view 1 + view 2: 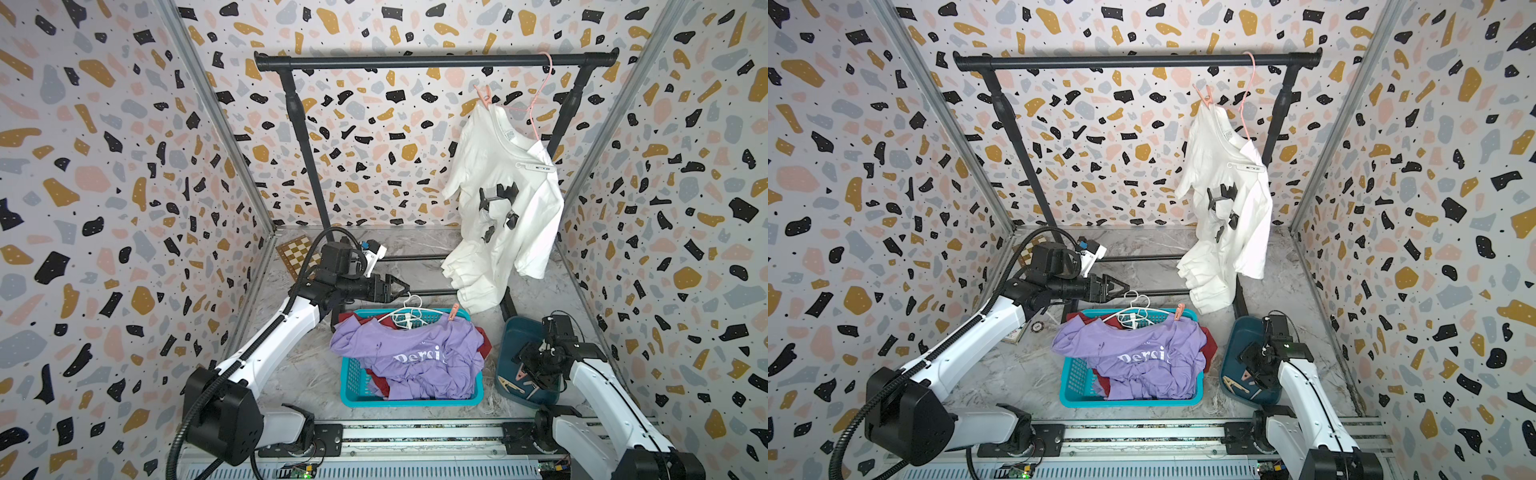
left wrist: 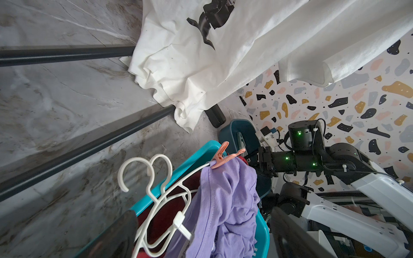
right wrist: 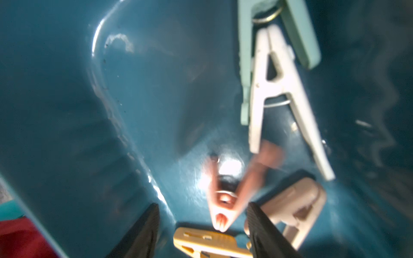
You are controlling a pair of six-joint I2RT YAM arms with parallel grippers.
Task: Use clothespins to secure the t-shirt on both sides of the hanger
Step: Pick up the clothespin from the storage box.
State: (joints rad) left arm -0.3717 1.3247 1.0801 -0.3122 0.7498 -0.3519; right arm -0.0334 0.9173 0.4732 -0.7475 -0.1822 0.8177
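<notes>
Two fingers (image 3: 143,232) of right gripper (image 3: 202,205) parted astride blurred pink clothespin (image 3: 225,201), unclamped. Left gripper (image 1: 404,289) gaping, empty, near half-hidden white hangers (image 1: 409,313).

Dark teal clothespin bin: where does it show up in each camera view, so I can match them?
Top view: dark teal bin, lower right, beside the turquoise basket.
Top view: bin lower right again, beside the basket.
Left wrist: bin just beyond the basket's corner.
Right wrist: its inside fills the picture.
Shared landmark: the turquoise basket, in both top views and the left wrist view.
</notes>
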